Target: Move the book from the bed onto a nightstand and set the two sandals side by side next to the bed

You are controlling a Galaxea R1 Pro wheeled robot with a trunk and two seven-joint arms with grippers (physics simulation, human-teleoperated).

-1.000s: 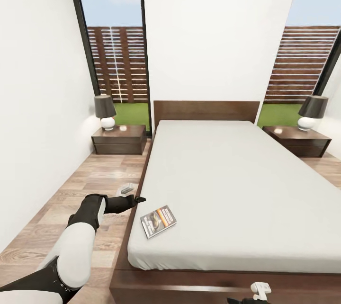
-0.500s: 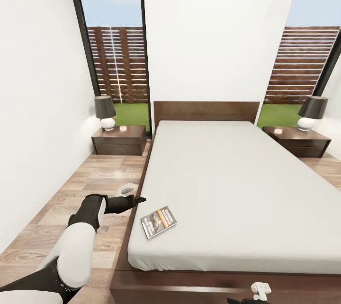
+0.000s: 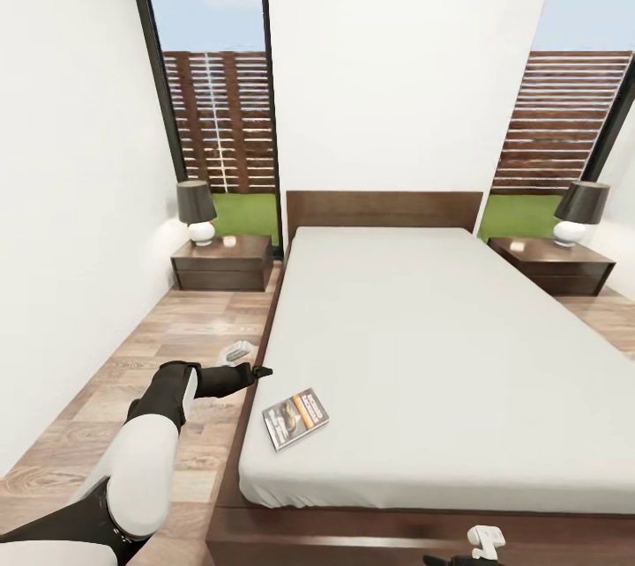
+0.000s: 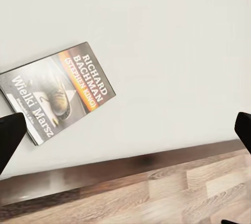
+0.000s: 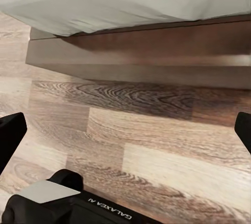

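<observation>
1. The book point(image 3: 295, 417) lies flat, cover up, on the mattress near the bed's point(image 3: 441, 346) foot corner on your left-arm side, a little in from the edge. It sits turned askew to that edge. From the left wrist camera, the book point(image 4: 55, 96) lies ahead of the fingers, off toward one of them.

2. Your left gripper point(image 3: 257, 370) hangs by the bed's foot edge, over the frame, near the book but not touching it. Its fingers stand spread wide, with nothing between them: one tip point(image 4: 10, 137) and the other point(image 4: 243, 130) sit at opposite edges of the wrist picture.

3. The step in hand, as I judge it, is the reach for the book. Bring the gripper forward and to the left over the mattress until the book sits midway between the tips.

4. The book is thin and lies flat, so a straight-down pinch will likely slip. Turn the wrist to line up with a short edge, press one finger into the soft mattress beside it, and close across the thickness.

5. Your right gripper point(image 3: 459, 559) is low beyond the bed's foot, over the floor point(image 5: 157, 140). Its tips are also wide apart and idle.

6. The left nightstand point(image 3: 222, 261), with a lamp point(image 3: 197, 210) on it, stands well ahead of the left gripper by the headboard; leave room beside the lamp.
</observation>
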